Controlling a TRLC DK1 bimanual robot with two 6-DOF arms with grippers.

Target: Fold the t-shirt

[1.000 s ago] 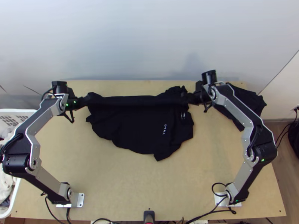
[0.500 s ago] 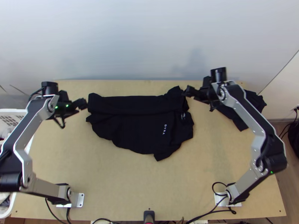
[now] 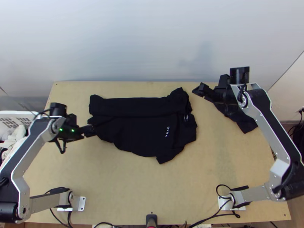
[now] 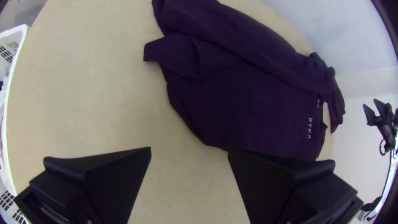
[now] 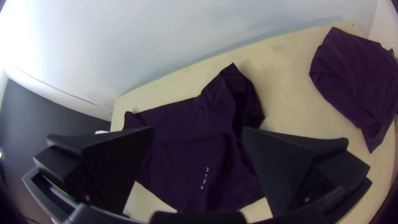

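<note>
Lying across the far middle of the table (image 3: 152, 190), the black t-shirt (image 3: 140, 129) is mostly spread, its far side folded over in a long band and its near edge uneven. At its left edge is the left gripper (image 3: 90, 130), the arm bent and reaching up the picture, the two fingers set wide apart with nothing between them. Just beyond the shirt's far right corner is the right gripper (image 3: 197, 90), also wide and empty, its arm arched over a second dark cloth (image 3: 245, 124). A white basket (image 3: 17, 112) stands at the table's left. Compared with half a second ago, the left gripper is closer to the table's near side, the right one has shifted slightly rightward, and the shirt lies the same.
</note>
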